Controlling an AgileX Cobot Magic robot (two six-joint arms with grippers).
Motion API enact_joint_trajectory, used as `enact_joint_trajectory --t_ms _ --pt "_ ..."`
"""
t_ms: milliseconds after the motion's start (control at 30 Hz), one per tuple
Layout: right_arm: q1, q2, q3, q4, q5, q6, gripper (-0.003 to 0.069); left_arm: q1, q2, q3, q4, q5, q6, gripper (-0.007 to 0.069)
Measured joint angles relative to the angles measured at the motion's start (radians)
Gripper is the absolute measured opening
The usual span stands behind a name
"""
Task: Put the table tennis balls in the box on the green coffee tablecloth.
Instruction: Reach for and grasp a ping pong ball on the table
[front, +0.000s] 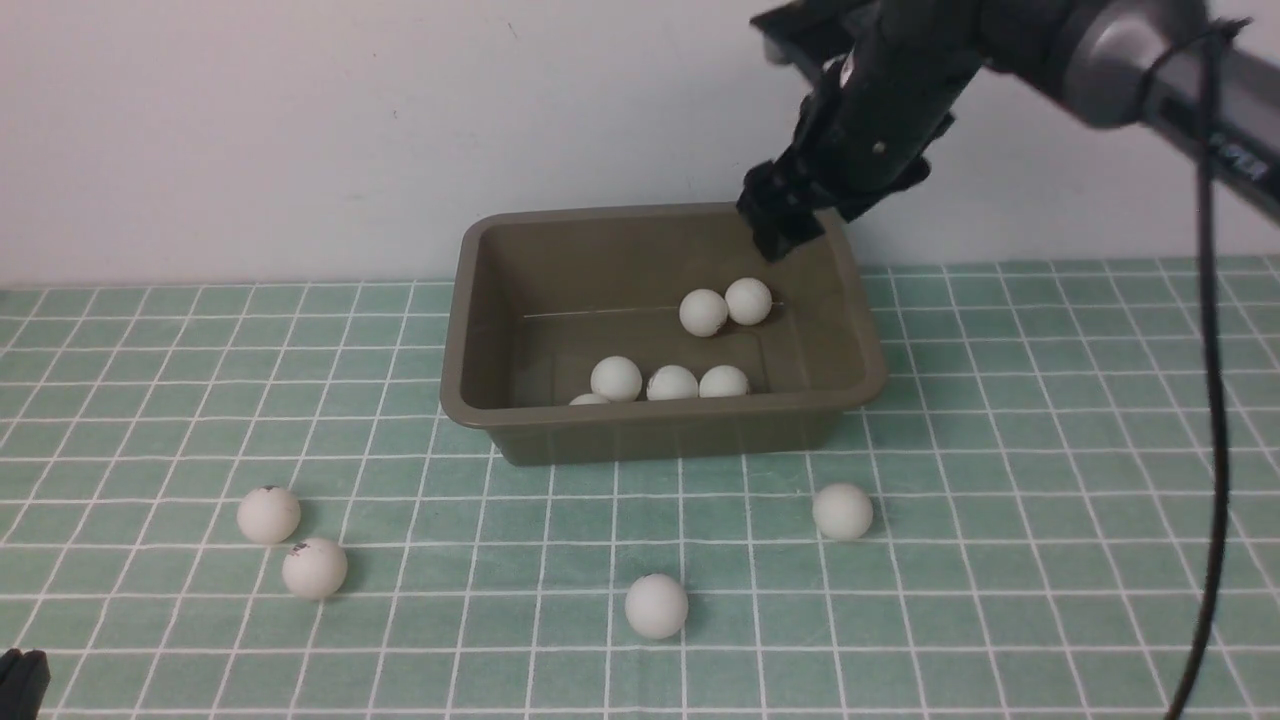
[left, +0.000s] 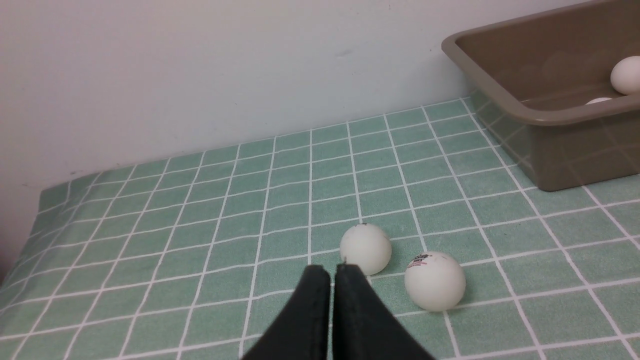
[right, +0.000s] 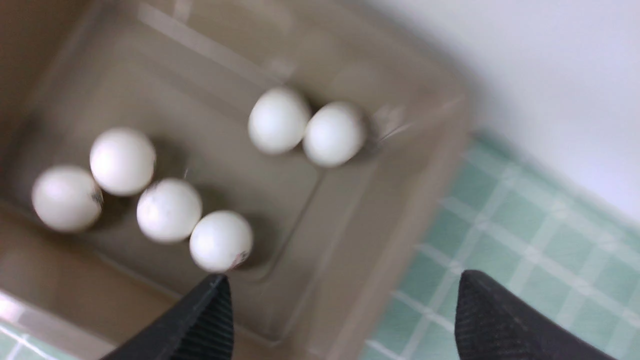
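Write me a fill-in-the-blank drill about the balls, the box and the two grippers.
1. The box holds ___ table tennis balls.
2. Outside the box, on the green coffee tablecloth, lie ___ more balls.
3. The right gripper hangs over the box, empty, with its jaws ___.
4. The left gripper, near two balls on the cloth, has its jaws ___.

Missing words: six; four; open; shut.

- Front view: bright, even, diffuse light; sharp focus; the table tennis balls (front: 656, 606) cast faint soft shadows on the green coffee tablecloth (front: 1000, 500).
- Left wrist view: sharp, evenly lit, weak shadows.
- Right wrist view: blurred throughout; darker shadows beside balls inside the box (right: 350, 240); pale sheen on its floor.
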Motion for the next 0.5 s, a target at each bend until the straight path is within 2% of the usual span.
enact_joint_trajectory --t_ms 233,500 --pt "0.0 -0.319 0.181 -0.009 0.003 0.063 0.0538 0.0 0.0 0.0 0.0 0.0 0.0 -0.0004" --pt "0.0 -0.399 0.496 0.055 0.005 0.088 0.0538 0.0 0.0 0.0 0.0 0.0 0.0 -0.0004"
